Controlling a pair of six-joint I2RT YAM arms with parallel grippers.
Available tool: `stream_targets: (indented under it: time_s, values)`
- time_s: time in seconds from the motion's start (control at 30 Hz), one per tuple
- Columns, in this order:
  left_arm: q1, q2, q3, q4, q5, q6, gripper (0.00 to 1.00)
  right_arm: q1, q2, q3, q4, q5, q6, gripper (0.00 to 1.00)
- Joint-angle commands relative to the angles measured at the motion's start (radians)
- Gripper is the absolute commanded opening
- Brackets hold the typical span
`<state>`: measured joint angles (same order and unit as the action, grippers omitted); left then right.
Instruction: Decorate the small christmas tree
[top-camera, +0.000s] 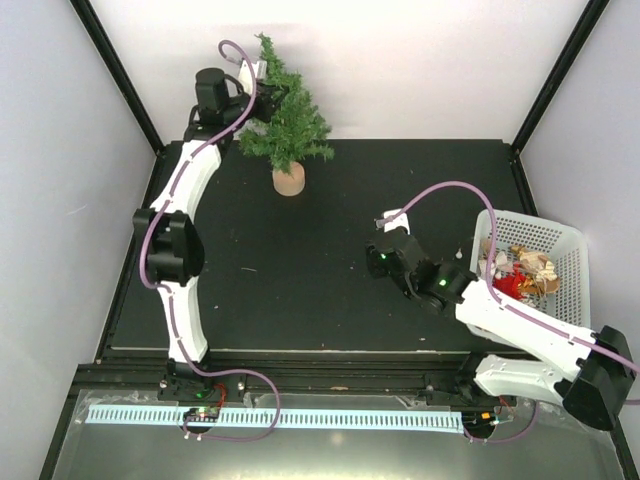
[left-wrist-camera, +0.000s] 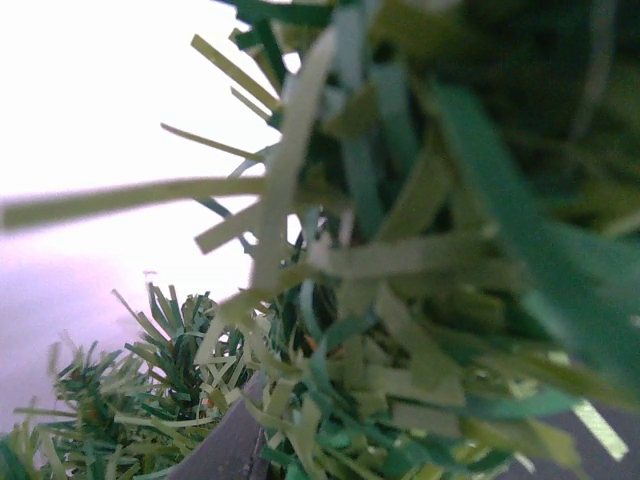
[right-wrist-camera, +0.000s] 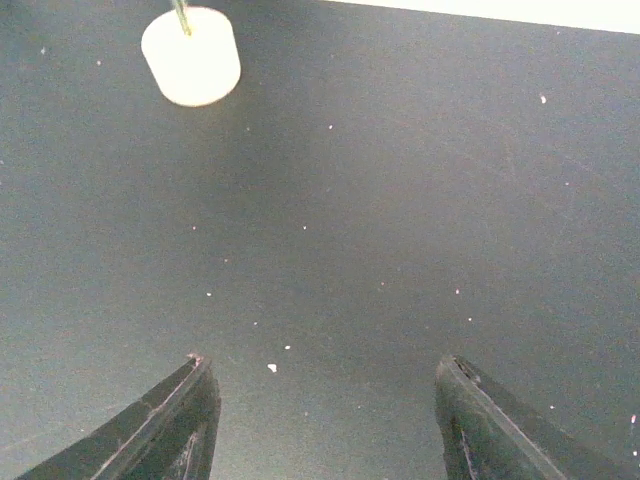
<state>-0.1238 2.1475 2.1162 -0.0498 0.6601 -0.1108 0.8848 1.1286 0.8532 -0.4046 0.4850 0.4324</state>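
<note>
Risk number one here imo is tipping. The small christmas tree (top-camera: 290, 125) stands upright on its little wood base (top-camera: 288, 180) in the upper middle-left of the top view, near the top edge of the tabletop (top-camera: 330, 240). The left tool (top-camera: 270, 100) is buried in its upper branches from the left. That wrist view is nothing but blurry needles right on the lens, so I honestly can't tell if that tool is clenched, released or pinching a branch. If it's got needles and pulls away, or just shoves sideways, that light base looks like it'd slide or go over, since nothing else is steadying it. The right tool (top-camera: 383, 262) hangs low over bare tabletop at centre-right, jaws spread wide with nothing between them, well apart from the tree. The decorations (top-camera: 520, 272) sit in the white basket (top-camera: 575, 250) at the right edge, and I can't see any on the tree. Other snag: small bits could slip off those bristly branches if hung loosely.
</note>
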Motion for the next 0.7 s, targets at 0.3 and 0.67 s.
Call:
stream_targets:
  time_s: [0.3, 0.67]
  values:
    - [-0.084, -0.573, -0.603, 0.208, 0.179, -0.064, 0.02, -0.004, -0.17, -0.03, -0.046, 0.081, 0.035, 0.61]
    - [-0.312, -0.721, -0.766, 0.105, 0.107, 0.069, 0.02, -0.003, -0.254, -0.109, -0.1, 0.082, 0.109, 0.6]
